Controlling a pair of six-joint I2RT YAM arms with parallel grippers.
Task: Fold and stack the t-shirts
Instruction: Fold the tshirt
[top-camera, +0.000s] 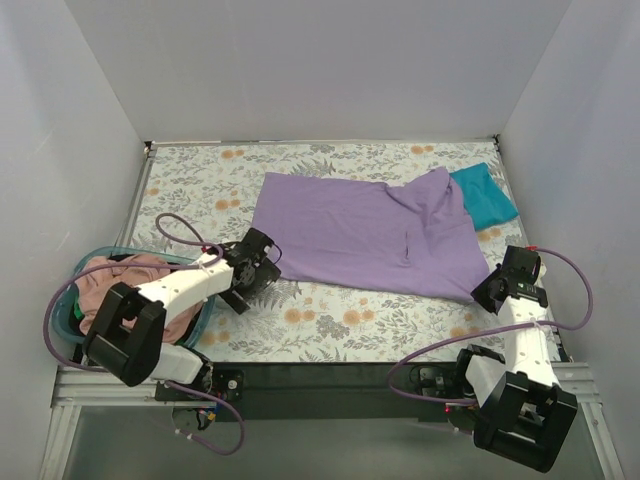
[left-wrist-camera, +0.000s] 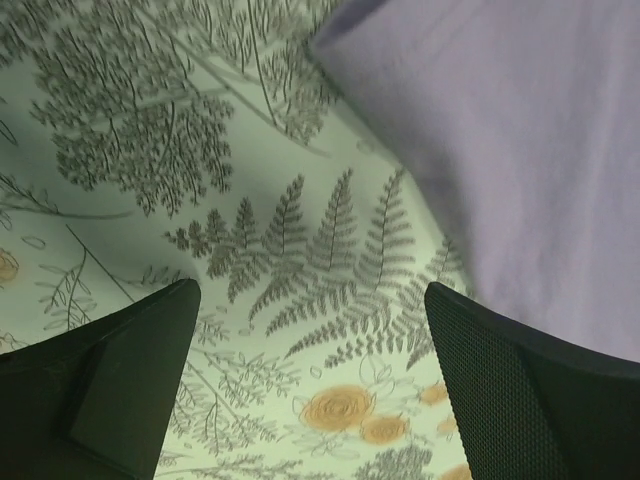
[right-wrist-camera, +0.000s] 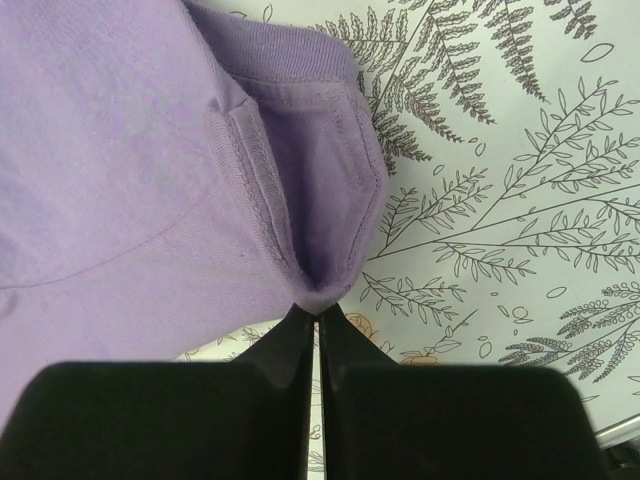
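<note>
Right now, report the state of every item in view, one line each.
lavender-purple cloth t-shirt: spread out, rumpled, not yet folded, one sleeve tip pinched.
teal-blue cloth t-shirt: folded at the far right corner, touching the lavender one.
dusty pink t-shirts: crumpled inside the basket.
round teal plastic basket: upright, holding cloth.
left gripper: open, empty, above the floral tablecloth.
right gripper: shut on the lavender sleeve.

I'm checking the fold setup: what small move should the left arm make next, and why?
Probably shift the left gripper onto the nearby edge of the lavender-purple cloth t-shirt and pinch: its fingers stand open over the floral table cover, while the right gripper is shut on the shirt's near-right corner.
</note>
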